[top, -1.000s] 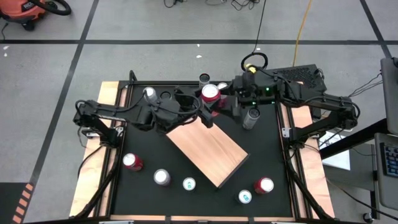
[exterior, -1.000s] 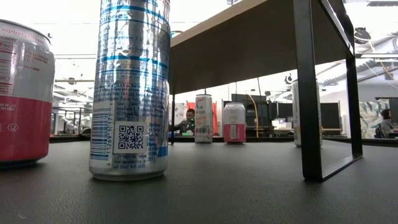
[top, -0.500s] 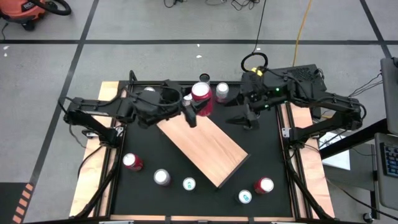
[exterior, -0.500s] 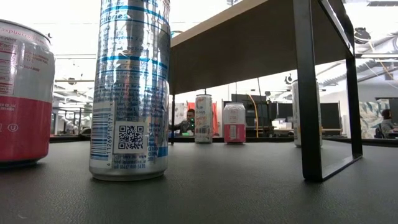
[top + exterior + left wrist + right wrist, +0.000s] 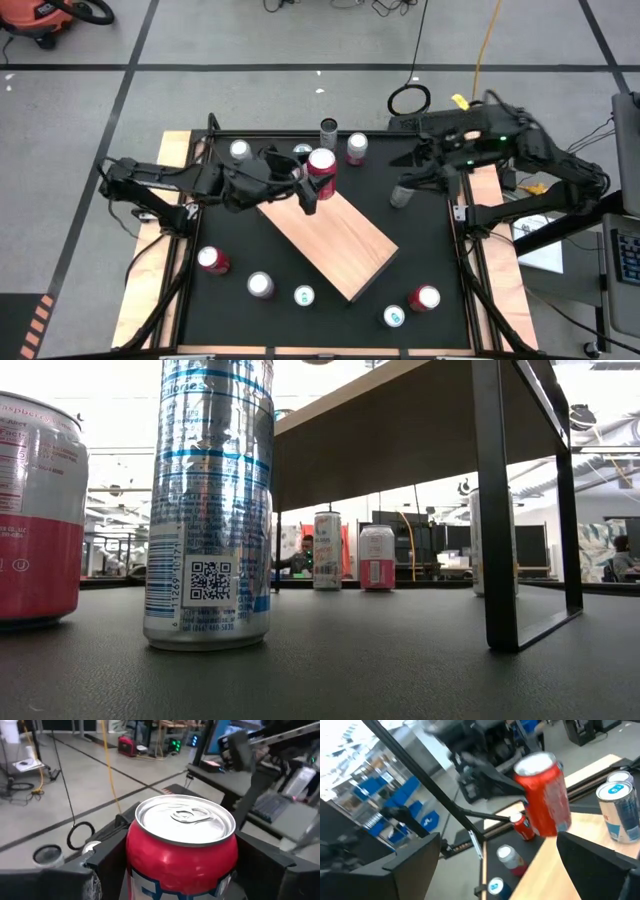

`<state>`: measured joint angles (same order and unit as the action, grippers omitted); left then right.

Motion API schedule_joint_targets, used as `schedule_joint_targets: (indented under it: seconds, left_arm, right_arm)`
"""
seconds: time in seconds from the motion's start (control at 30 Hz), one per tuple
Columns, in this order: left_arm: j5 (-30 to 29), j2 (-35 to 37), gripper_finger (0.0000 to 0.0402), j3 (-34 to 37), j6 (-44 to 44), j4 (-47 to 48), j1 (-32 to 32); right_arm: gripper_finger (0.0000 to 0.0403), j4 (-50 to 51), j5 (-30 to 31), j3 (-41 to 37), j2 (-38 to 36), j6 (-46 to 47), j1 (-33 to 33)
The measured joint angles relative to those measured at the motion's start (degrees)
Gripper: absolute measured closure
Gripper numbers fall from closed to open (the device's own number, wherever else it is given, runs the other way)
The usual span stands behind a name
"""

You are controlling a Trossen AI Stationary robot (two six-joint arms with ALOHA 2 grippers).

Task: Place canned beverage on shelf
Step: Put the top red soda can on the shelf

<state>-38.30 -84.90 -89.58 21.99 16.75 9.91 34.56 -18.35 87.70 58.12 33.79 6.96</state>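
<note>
A black worktop (image 5: 420,250) edged with wooden strips stands on a grey taped floor. Nearest in the low view, a tall silver-and-blue can (image 5: 208,500) stands left of centre. From above, the left hand (image 5: 310,187) clasps a red aluminium can with a silver lid (image 5: 321,172) by its sides, over the far end of the pale wooden shelf slab (image 5: 335,235). The can looks light, smooth and dentable; mid-body suits gripping. The right hand (image 5: 405,182) hangs spread and empty farther right.
</note>
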Motion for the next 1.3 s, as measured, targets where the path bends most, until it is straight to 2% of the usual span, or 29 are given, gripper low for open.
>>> schedule_joint_targets:
  seconds: [0.17,0.23,0.4,0.9,1.07,1.3]
  left_arm:
    - [-2.63,0.00,0.0104,7.05,-1.11,-9.15,3.06]
    - [-2.93,0.00,0.0104,9.74,-1.65,-11.99,4.06]
    - [-5.60,-0.02,0.0104,14.75,-1.37,-13.01,5.57]
    - [-5.49,0.00,0.0104,19.92,0.13,-14.07,4.62]
    - [-5.54,-0.02,0.0104,22.64,-2.61,-18.07,3.13]
    - [-4.71,-0.04,0.0104,23.71,-5.38,-18.05,0.79]
  right_arm:
    - [0.0026,1.50,0.62,0.00,-2.34,-1.32,-0.02]
    - [0.0026,2.84,2.85,0.00,-2.67,-1.33,-0.02]
    - [0.0027,7.66,6.58,-0.02,-2.73,-2.10,-0.31]
    - [0.0028,9.45,11.13,-0.04,-2.72,-1.36,-3.32]
    - [0.0028,9.45,11.14,-0.04,-2.72,0.54,-3.32]
    - [0.0028,9.77,12.55,-0.04,-2.30,2.84,-3.32]
